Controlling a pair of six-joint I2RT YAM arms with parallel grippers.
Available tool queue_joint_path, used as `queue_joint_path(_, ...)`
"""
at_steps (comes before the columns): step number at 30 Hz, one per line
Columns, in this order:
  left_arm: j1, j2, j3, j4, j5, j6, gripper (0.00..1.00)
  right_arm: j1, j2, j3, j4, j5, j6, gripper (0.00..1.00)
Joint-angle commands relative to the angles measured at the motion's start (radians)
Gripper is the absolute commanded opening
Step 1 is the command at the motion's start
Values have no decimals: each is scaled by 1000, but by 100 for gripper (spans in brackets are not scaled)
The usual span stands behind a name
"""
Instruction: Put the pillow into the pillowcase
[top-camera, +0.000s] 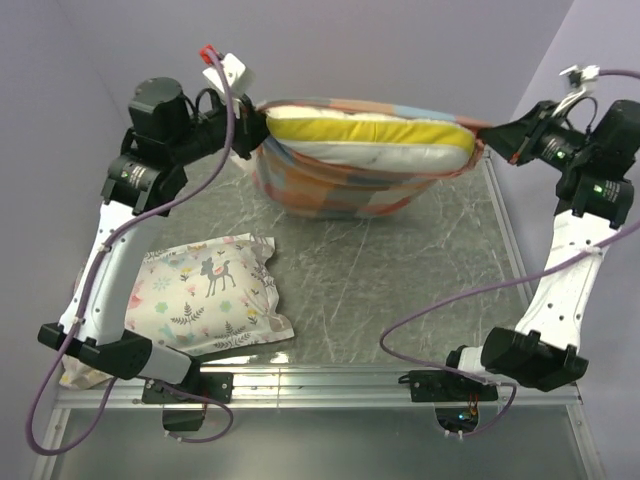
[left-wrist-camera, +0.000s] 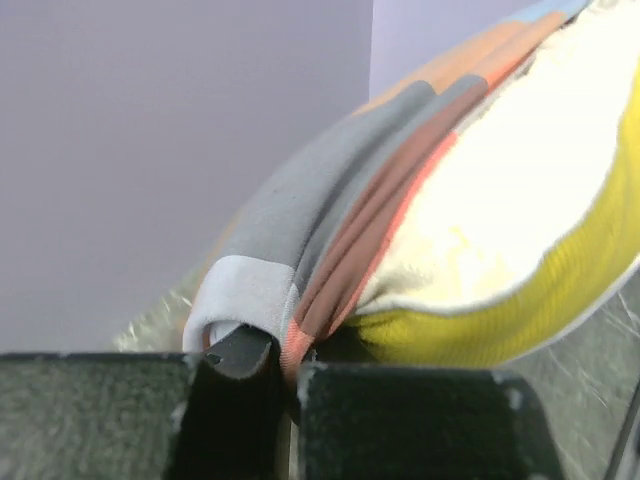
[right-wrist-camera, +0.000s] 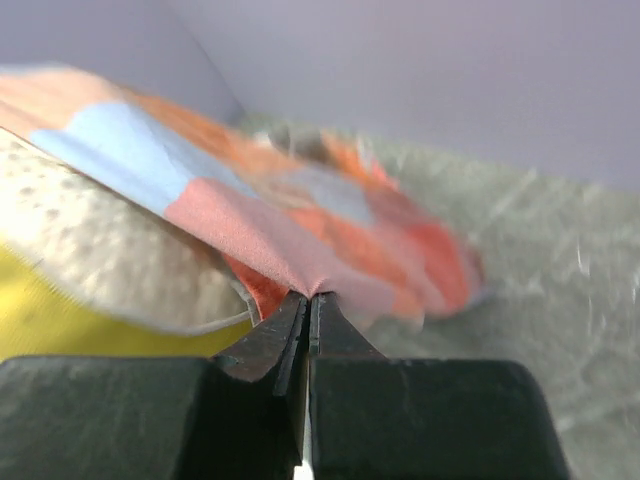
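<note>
Marbled grey tabletop (top-camera: 400, 270), lilac walls all round, and up at the far end both arms reach in toward each other with the load slung between them. Left gripper (top-camera: 250, 135): fingers pressed together on the left corner of the pillowcase (top-camera: 330, 195), and the left wrist view shows grey and rust-orange folds of the hem bunched right between them. Right gripper (top-camera: 487, 137) mirrors it at the opposite corner, tips pinched tight on a peak of orange-pink cloth, plain as day in the right wrist view. Between the two, the checked case hangs open like a hammock, mouth upward, belly sagging toward the table — whether the bottom actually brushes the surface is hard to call from above. The pillow (top-camera: 370, 135) sits in that open mouth, lying lengthways from one gripper to the other. Its cream face and yellow band bulge above the rim, the lower part sunk down inside the checks — so partly in, top edge uncovered. Both wrist views catch the yellow band tucked just under the stretched hem, close beside the fingers. Nearer the left arm's base, a white cushion printed with deer and flowers (top-camera: 210, 290) lies flat on the table, well apart from the hanging case, neither gripper on it.
</note>
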Motion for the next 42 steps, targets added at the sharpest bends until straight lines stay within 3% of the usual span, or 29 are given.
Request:
queue_joint_path(1, 53, -11, 43, 137, -37, -9, 0, -38, -16, 61, 215, 118, 239, 0)
queue_joint_path(4, 36, -58, -125, 150, -49, 72, 0, 22, 18, 126, 51, 202, 83, 0)
queue_joint_path(6, 37, -48, -48, 150, -37, 78, 0, -15, 77, 357, 25, 154, 147, 0)
queue_joint_path(7, 39, -32, 86, 141, 30, 74, 0, -38, 88, 420, 16, 147, 158, 0)
queue_joint_path(8, 39, -17, 127, 75, 67, 81, 0, -47, 87, 450, 7, 143, 144, 0)
queue_joint_path(9, 39, -14, 121, 46, 108, 80, 0, -30, 47, 437, 13, 131, 121, 0)
queue_joint_path(11, 1, -46, -123, -22, 147, 106, 0, 51, -10, 213, -4, 179, 34, 0)
queue_joint_path(12, -16, -66, -211, -136, 154, 132, 0, 75, -48, 67, -19, 186, -1, 0)
queue_joint_path(13, -29, -67, -288, -201, 173, 211, 0, 89, -54, 36, -45, 204, -46, 0)
queue_joint_path(15, -50, -52, -226, -307, 208, 258, 0, 74, -50, 83, -113, 261, -130, 0)
queue_joint_path(16, -50, -41, -92, -391, 210, 290, 0, 51, -45, 108, -131, 268, -146, 0)
queue_joint_path(18, -50, 13, 35, -528, 205, 362, 0, 22, -36, 128, -185, 264, -198, 0)
queue_joint_path(19, -50, 32, 107, -679, 199, 444, 0, 23, -33, 122, -209, 265, -221, 0)
queue_joint_path(21, -49, 69, 120, -810, 179, 532, 0, 25, -33, 91, -231, 268, -244, 0)
queue_joint_path(26, -50, -32, 39, -806, 173, 405, 1, 28, -36, 70, -266, 291, -265, 0)
queue_joint_path(29, -23, -63, 3, -798, 170, 328, 13, 28, -45, 73, -298, 296, -285, 0)
queue_joint_path(30, -13, -102, -29, -780, 177, 290, 32, 28, -48, 76, -303, 296, -285, 0)
queue_joint_path(32, 3, -158, -58, -713, 176, 241, 38, 28, -50, 77, -323, 293, -293, 0)
queue_joint_path(35, 71, -181, -101, -651, 231, 169, 18, 30, -50, 71, -340, 284, -292, 0)
queue_joint_path(36, 92, -181, -104, -608, 248, 141, 4, 30, -50, 70, -343, 276, -289, 0)
queue_joint_path(37, 114, -179, -109, -573, 275, 117, 2, 31, -51, 70, -348, 267, -284, 0)
queue_joint_path(38, 125, -170, -116, -538, 356, 100, 6, 42, -56, 71, -351, 256, -281, 0)
queue_joint_path(39, 123, -155, -107, -536, 406, 107, 30, 51, -56, 76, -352, 252, -276, 0)
queue_joint_path(41, 103, -127, -119, -597, 522, 165, 56, 72, -59, 87, -346, 256, -241, 0)
queue_joint_path(42, 77, -130, -155, -632, 506, 252, 66, 94, -59, 91, -345, 264, -233, 0)
